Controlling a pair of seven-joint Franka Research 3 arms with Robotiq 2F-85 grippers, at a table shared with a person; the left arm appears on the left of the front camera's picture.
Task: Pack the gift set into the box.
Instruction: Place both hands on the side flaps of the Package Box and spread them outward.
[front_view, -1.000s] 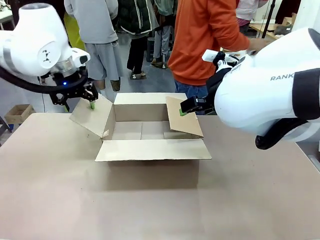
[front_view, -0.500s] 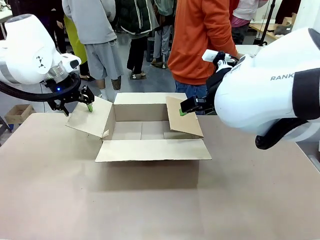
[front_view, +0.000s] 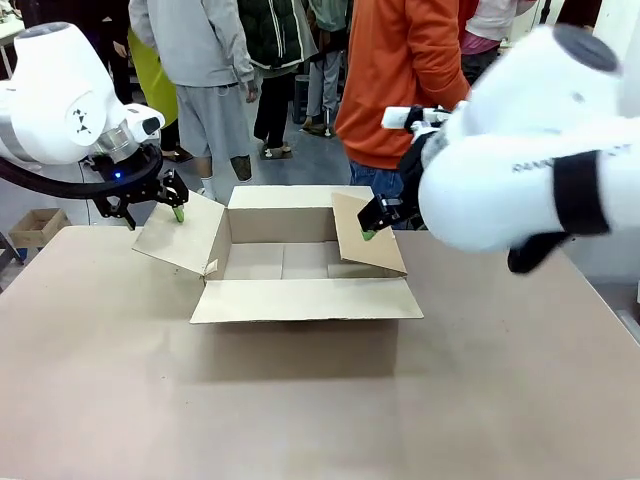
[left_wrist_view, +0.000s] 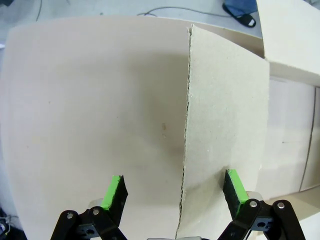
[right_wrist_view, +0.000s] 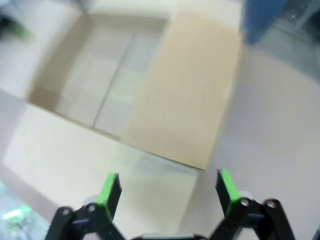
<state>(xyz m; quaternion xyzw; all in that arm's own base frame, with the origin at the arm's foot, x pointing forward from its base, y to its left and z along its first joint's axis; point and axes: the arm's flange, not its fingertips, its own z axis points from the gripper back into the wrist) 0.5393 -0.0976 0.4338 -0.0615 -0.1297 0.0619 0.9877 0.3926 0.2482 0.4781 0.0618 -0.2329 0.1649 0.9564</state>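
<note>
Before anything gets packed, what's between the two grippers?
The open box, inside bare, seen in the front view: left gripper at one side flap, right gripper at the other.

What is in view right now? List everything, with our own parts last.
Box: one, brown cardboard, table centre, three flaps open, the right one folded inward.
Table: one, beige, under the box.
Small carton: one, brown, on the floor at far left.
People: several, standing beyond the far edge; the nearest wears an orange top.
Left jaws: one pair, black with green pads, open at the outer edge of the left flap.
Right jaws: one pair, black with green pads, open over the right flap.
</note>
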